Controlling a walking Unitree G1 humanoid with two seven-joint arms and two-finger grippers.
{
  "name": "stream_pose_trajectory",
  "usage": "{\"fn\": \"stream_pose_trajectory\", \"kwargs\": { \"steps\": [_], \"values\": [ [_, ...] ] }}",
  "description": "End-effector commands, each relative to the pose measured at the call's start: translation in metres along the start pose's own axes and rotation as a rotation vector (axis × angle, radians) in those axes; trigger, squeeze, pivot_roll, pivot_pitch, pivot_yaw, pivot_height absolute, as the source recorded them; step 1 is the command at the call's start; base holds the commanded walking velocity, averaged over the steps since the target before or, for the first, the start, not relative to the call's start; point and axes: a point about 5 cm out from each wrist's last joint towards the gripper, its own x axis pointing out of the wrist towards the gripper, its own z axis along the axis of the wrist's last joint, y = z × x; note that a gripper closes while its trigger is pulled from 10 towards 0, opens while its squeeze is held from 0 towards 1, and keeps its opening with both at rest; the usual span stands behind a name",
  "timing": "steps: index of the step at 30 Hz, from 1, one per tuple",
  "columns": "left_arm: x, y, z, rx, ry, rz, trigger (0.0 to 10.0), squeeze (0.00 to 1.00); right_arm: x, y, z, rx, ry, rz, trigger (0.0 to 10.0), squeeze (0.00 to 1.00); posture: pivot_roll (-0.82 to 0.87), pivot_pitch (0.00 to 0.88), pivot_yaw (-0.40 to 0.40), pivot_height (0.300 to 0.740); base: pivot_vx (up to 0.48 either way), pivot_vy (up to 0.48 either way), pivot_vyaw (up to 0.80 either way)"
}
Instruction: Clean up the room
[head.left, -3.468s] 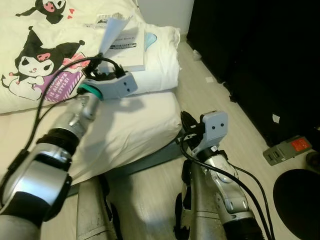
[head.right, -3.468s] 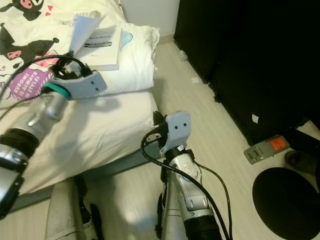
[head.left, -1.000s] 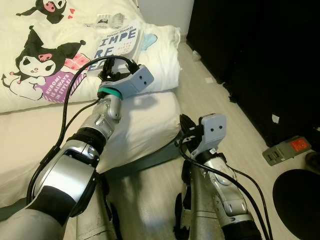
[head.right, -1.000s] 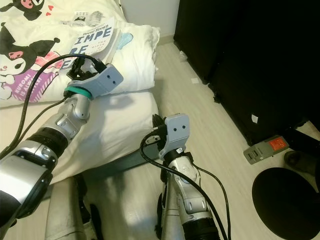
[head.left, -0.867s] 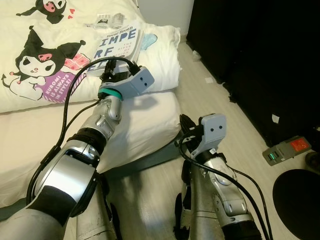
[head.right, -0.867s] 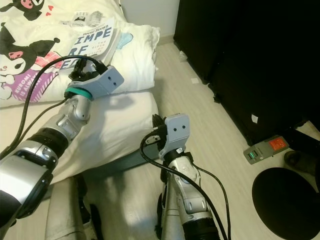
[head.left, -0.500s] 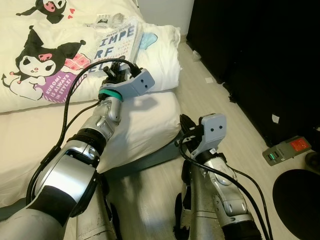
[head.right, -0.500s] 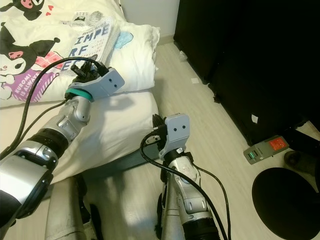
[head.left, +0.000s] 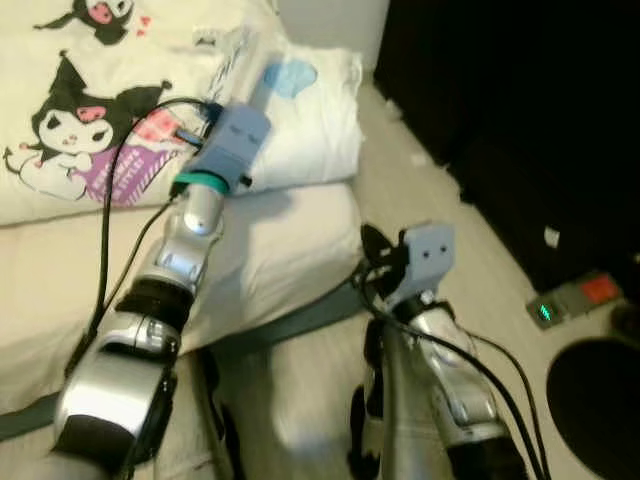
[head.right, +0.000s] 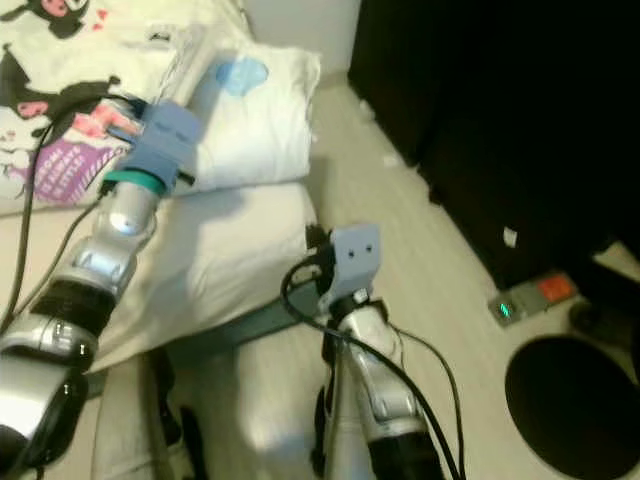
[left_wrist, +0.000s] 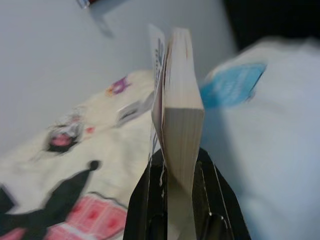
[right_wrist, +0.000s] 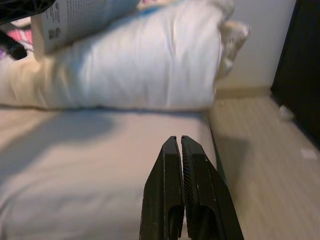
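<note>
A paperback book (left_wrist: 181, 112) stands on its edge above the white pillow (head.left: 315, 130), pages toward my left wrist camera. My left gripper (left_wrist: 176, 167) is shut on the book's lower edge, one black finger on each side. In the eye views my left arm reaches over the bed, its blue-grey wrist block (head.left: 230, 135) covering the fingers, and the book (head.left: 238, 58) shows as a pale blur above it. My right gripper (right_wrist: 178, 142) is shut with nothing in it, held low beside the mattress (right_wrist: 75, 165).
A cream comforter with cartoon prints (head.left: 70, 130) covers the bed at left. Dark furniture (head.left: 510, 110) lines the right side. On the wood floor lie a grey device with an orange label (head.left: 578, 298), paper scraps (head.left: 420, 158) and a black round object (head.left: 600, 400).
The book lay flat on the pillow with its cover up; my left gripper has turned it onto its edge and raised it. The right arm has stayed put. The picture is now blurred.
</note>
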Motion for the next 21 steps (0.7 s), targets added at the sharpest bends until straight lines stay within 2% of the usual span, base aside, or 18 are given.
{"fn": "stream_pose_trajectory", "kwargs": {
  "steps": [1, 3, 4, 5, 7, 10, 16, 17, 18, 19, 21],
  "values": [
    [-0.010, 0.000, 0.021, -0.203, -0.038, -0.048, 10.0, 0.00, -0.001, -0.003, 0.006, 0.017, -0.015, -0.017, 10.0, 0.00, -0.09, 0.193, 0.038, 0.510, 0.000, 0.000, 0.00],
    [-0.018, 0.004, 0.027, -0.328, -0.018, -0.033, 10.0, 0.00, 0.001, -0.005, 0.012, 0.013, -0.035, -0.020, 10.0, 0.00, -0.09, 0.185, 0.030, 0.510, 0.000, 0.000, 0.00],
    [-0.018, 0.004, 0.027, -0.328, -0.018, -0.033, 10.0, 0.00, 0.001, -0.005, 0.012, 0.013, -0.035, -0.020, 10.0, 0.00, -0.09, 0.185, 0.030, 0.510, 0.000, 0.000, 0.00],
    [-0.020, 0.006, 0.029, -0.367, -0.019, -0.018, 10.0, 0.00, 0.002, -0.006, 0.014, 0.011, -0.044, -0.021, 10.0, 0.00, -0.09, 0.181, 0.027, 0.510, 0.000, 0.000, 0.00],
    [-0.023, 0.009, 0.033, -0.366, -0.032, -0.009, 10.0, 0.00, 0.003, -0.007, 0.018, 0.008, -0.054, -0.022, 10.0, 0.00, -0.09, 0.175, 0.024, 0.510, 0.000, 0.000, 0.00],
    [-0.030, 0.013, 0.043, -0.263, -0.094, -0.020, 10.0, 0.00, 0.007, -0.010, 0.026, -0.001, -0.080, -0.024, 10.0, 0.00, -0.09, 0.165, 0.016, 0.510, 0.000, 0.000, 0.00],
    [-0.034, 0.017, 0.048, -0.268, -0.105, -0.010, 10.0, 0.00, 0.010, -0.011, 0.030, -0.004, -0.095, -0.022, 10.0, 0.00, -0.09, 0.160, 0.014, 0.510, 0.000, 0.000, 0.00],
    [-0.034, 0.019, 0.049, -0.264, -0.106, 0.007, 6.3, 0.00, 0.010, -0.011, 0.030, -0.003, -0.094, -0.021, 10.0, 0.00, -0.09, 0.160, 0.013, 0.510, 0.000, 0.000, 0.00],
    [-0.034, 0.019, 0.049, -0.264, -0.106, 0.007, 6.3, 0.00, 0.010, -0.011, 0.030, -0.003, -0.094, -0.021, 10.0, 0.00, -0.09, 0.160, 0.013, 0.510, 0.000, 0.000, 0.00],
    [-0.034, 0.022, 0.050, -0.255, -0.106, 0.030, 0.0, 0.00, 0.010, -0.010, 0.030, -0.001, -0.091, -0.020, 10.0, 0.00, -0.09, 0.160, 0.013, 0.510, 0.000, 0.000, 0.00],
    [-0.034, 0.025, 0.052, -0.247, -0.106, 0.050, 0.0, 0.00, 0.009, -0.009, 0.029, 0.001, -0.088, -0.018, 10.0, 0.00, -0.09, 0.162, 0.016, 0.510, 0.000, 0.000, 0.00]
  ]
}}
